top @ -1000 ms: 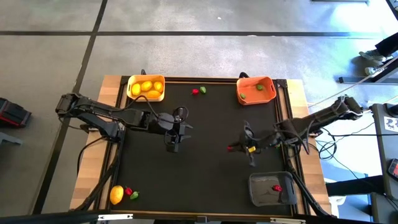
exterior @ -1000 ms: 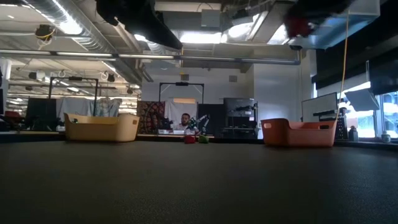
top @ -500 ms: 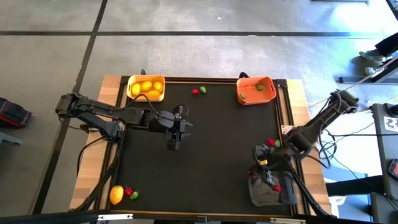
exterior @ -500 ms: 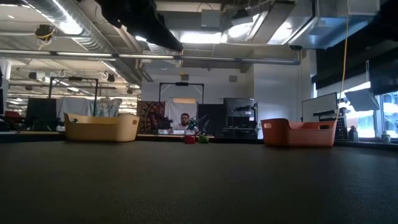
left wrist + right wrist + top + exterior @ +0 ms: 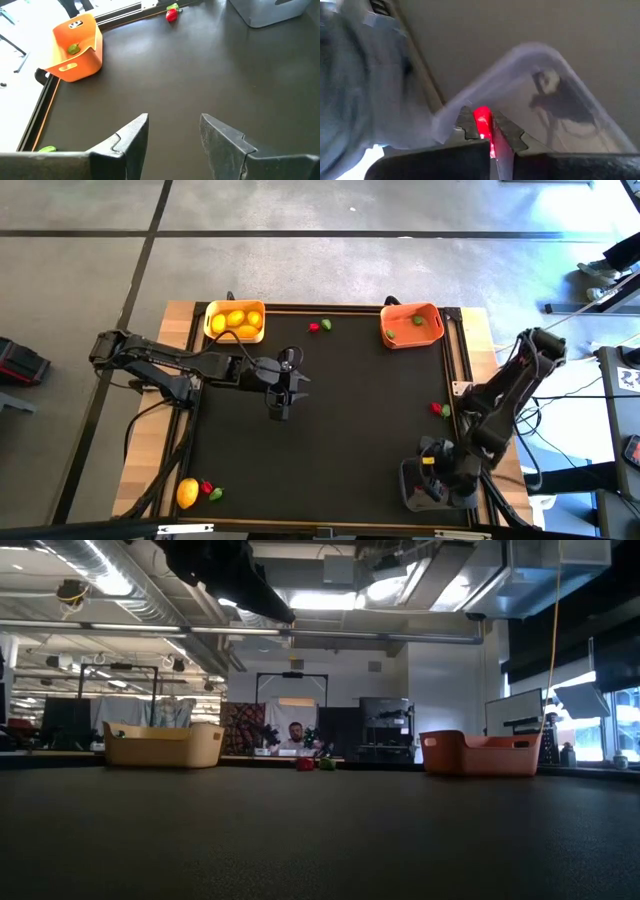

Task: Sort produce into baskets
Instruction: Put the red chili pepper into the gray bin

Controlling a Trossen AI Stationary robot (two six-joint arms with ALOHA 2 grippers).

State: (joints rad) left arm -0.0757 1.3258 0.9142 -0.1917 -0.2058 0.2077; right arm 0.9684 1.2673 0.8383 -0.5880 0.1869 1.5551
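Note:
My right gripper (image 5: 428, 483) hangs over the dark grey basket (image 5: 410, 492) at the near right, shut on a small red piece (image 5: 482, 121). My left gripper (image 5: 279, 409) hovers open over the mat's middle left, touching nothing. The yellow basket (image 5: 235, 321) at the far left holds lemons. A green piece (image 5: 74, 48) lies in the orange basket (image 5: 411, 326) at the far right. Loose on the mat are a red and a green piece (image 5: 320, 326) at the far edge, a red piece (image 5: 438, 409) at the right edge, and a lemon (image 5: 188, 493) with two small pieces (image 5: 211, 492) at the near left. My right gripper pinches the red piece (image 5: 483, 116) between its two fingers, near their free ends. The fingers slant down from above. The piece is lifted clear, over the grey basket's rim (image 5: 470, 95).
Wooden boards and a raised frame (image 5: 455, 350) edge the black mat. Cables (image 5: 150, 480) trail along the left side. The wide middle of the mat (image 5: 350, 410) is bare. Beyond the far edge, the low view shows a person (image 5: 296, 734) seated in the room.
My right gripper has swung from the mat's middle right toward the near edge and over the grey basket, sinking a little and rolling about its own line, still shut on the red piece.

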